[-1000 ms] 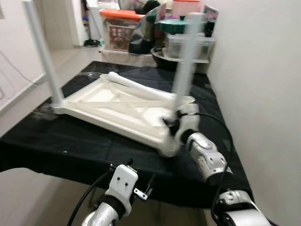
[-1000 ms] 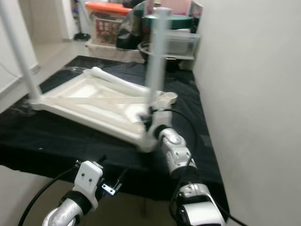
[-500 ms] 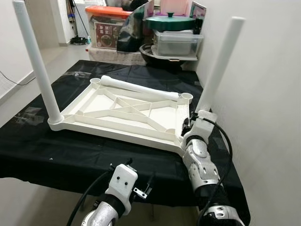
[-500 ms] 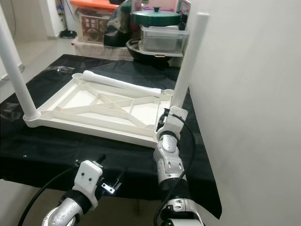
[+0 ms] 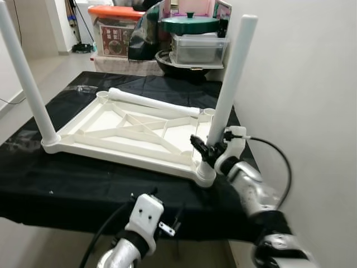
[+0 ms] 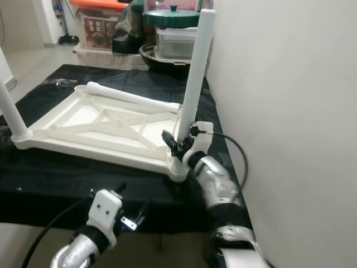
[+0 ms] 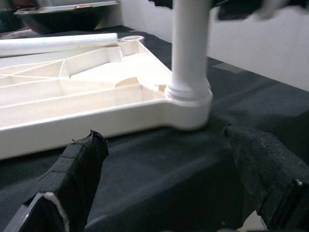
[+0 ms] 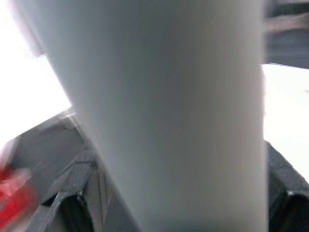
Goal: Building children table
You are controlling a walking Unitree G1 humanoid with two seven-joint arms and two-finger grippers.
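Since half a second back, swung the table leg from a lean toward the wall to nearly upright in the near-right corner socket of the upturned tabletop. Right gripper clamped on its lower end; likely seating it. Left gripper spread open, idle just off the black-clothed table edge.
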